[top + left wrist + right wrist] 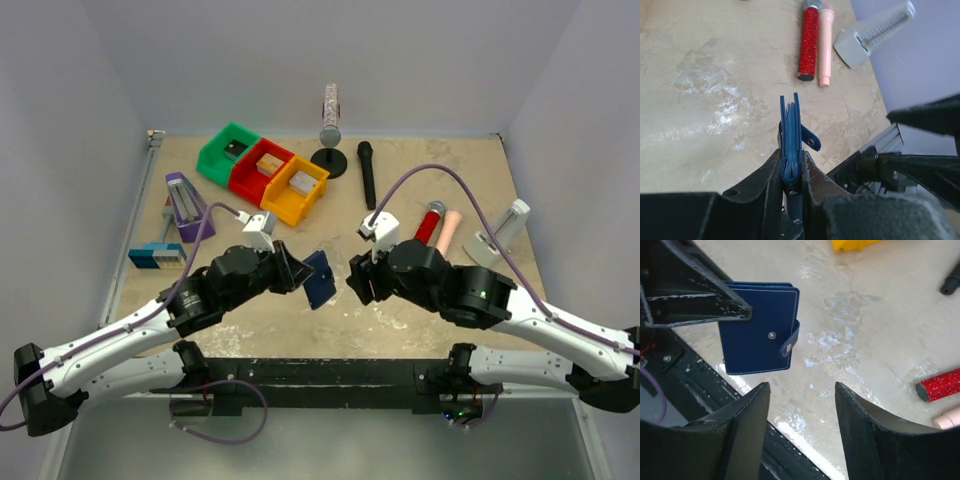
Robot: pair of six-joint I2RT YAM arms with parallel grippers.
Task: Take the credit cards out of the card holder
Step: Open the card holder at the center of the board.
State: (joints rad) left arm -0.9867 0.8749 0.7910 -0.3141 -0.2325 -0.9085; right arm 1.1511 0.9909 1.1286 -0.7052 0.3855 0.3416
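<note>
Beige, mottled tabletop [250, 322] lies between plain grey walls. Nearest the arms' bases, at 6 o'clock of the table, the card holder [320, 280] hangs on edge above the surface. The left claw [300, 273] is pinching it by one side. No card can be made out in it. Farther back, at 11 o'clock from it, three bins touch in a slanted row. The yellow bin [285, 207] holds a pale grey block [301, 183] and the red bin [245, 183] a tan block [268, 166]. The green bin [212, 165], farthest, holds a dark block [236, 150].

The card holder is dark blue with pale stitching round its border. A short tab [790, 342] curls over its free edge, and a small metal stud [771, 335] sits bare on the cover.

The right claw [358, 280] is at 3 o'clock of the card holder, apart from it, fingers spread and holding nothing.

The left wrist view alone shows the card holder edge-on, as thin blue leaves pressed between the fingers [772, 172], the tab jutting toward 4 o'clock. The right wrist view shows the flat cover. In the left wrist view a red glitter microphone [808, 42] and a pink one [826, 45] lie side by side beyond, toward 12 o'clock.
</note>
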